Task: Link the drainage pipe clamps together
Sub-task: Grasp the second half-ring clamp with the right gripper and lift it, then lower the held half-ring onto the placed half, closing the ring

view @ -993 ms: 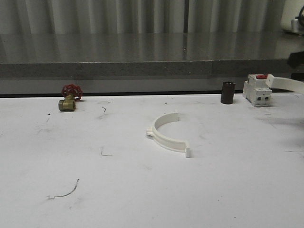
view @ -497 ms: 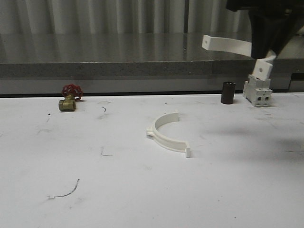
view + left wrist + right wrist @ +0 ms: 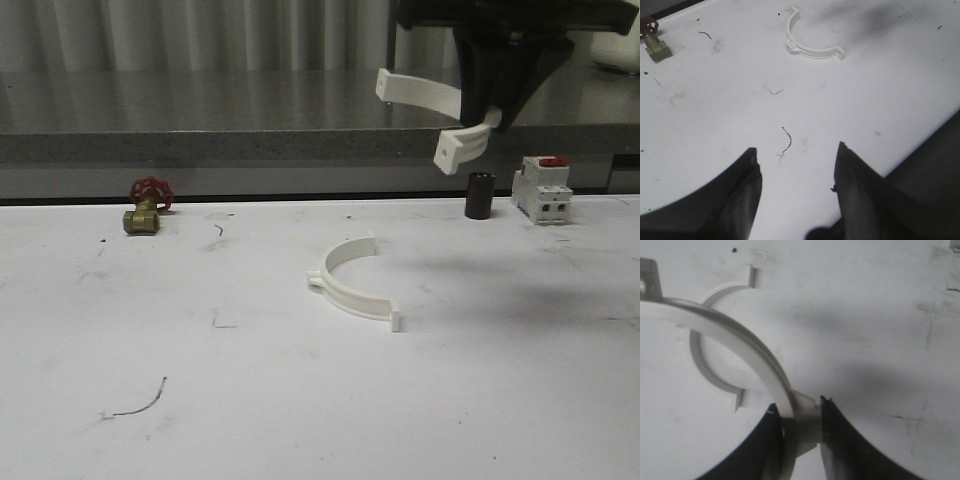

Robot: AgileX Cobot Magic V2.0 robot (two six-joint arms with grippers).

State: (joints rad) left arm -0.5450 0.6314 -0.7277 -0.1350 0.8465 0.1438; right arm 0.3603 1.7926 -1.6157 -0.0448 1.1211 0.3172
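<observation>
Right pincer (image 3: 497,105): clamped on held clamp half (image 3: 425,95) at mid-arc, airborne, carried for mating. Table clamp half (image 3: 352,283): flat on table (image 3: 250,400), mid-surface, awaiting partner. Left pincer (image 3: 796,172): spread, empty, idle above table.

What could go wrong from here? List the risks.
1. The right gripper pinches the raised clamp half only at its middle, so it may twist or slip on contact.
2. The other half lies loose on the table, with the left gripper open and away from it, so it may slide when pressed.
</observation>
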